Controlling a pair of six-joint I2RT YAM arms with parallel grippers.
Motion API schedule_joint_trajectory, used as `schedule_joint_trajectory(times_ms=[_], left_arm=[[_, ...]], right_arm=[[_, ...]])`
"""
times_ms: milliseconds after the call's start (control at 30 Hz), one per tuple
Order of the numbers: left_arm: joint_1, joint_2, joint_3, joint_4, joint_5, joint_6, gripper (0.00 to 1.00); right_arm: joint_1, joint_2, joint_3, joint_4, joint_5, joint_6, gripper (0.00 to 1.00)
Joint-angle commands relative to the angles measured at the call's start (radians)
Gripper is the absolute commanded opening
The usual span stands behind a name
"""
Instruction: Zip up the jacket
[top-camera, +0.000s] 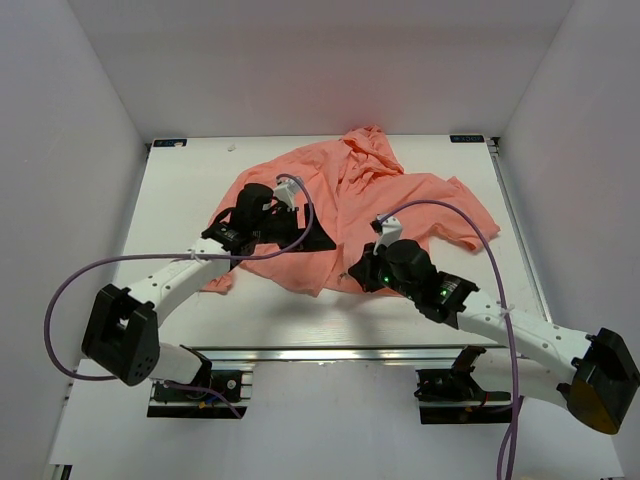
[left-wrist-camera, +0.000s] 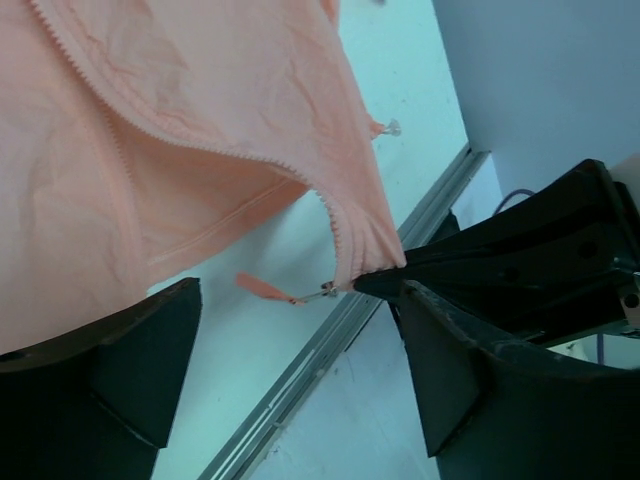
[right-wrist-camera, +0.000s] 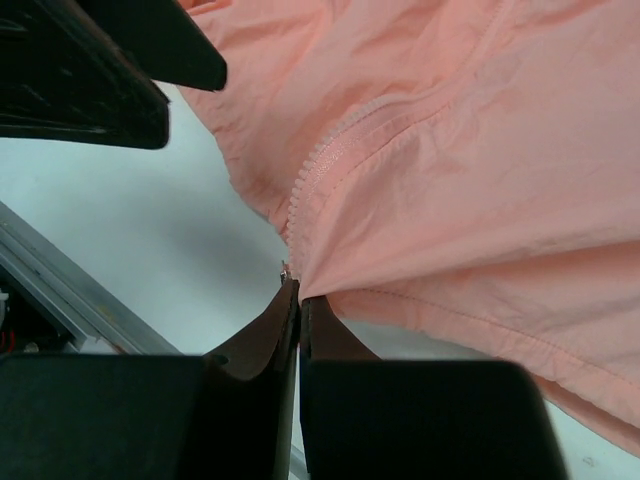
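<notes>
The salmon-pink jacket (top-camera: 350, 195) lies crumpled on the white table, its open front zipper (left-wrist-camera: 190, 140) running toward the near hem. My right gripper (right-wrist-camera: 300, 292) is shut on the jacket's bottom corner, right at the zipper's lower end (right-wrist-camera: 300, 205). It sits at the near hem (top-camera: 362, 272) in the top view. The small metal slider (left-wrist-camera: 328, 291) with its pink pull tab (left-wrist-camera: 262, 287) hangs out beside that pinch. My left gripper (left-wrist-camera: 300, 335) stands wide open around the tab, touching nothing; from above it hovers over the jacket's left part (top-camera: 303, 238).
The table's metal front rail (top-camera: 330, 352) runs in front of the pinched corner (left-wrist-camera: 300, 372). Bare table (top-camera: 180, 200) lies to the left of the jacket. White walls close in the sides and back. Purple cables (top-camera: 460, 210) arch over both arms.
</notes>
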Motion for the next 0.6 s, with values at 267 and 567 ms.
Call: schedule_joint_trajectory(times_ms=[267,567], left_arm=[[-0.071,0.136,0.020,0.182,0.149,-0.038,0.55],[-0.086,0.159,-0.012,0.365,0.226,-0.080,0.40]], right_arm=[[-0.008,-0.056,-0.026,0.101,-0.024,0.041,0.00],[-0.013,-0.034,-0.019,0.090,-0.024,0.045,0.00]])
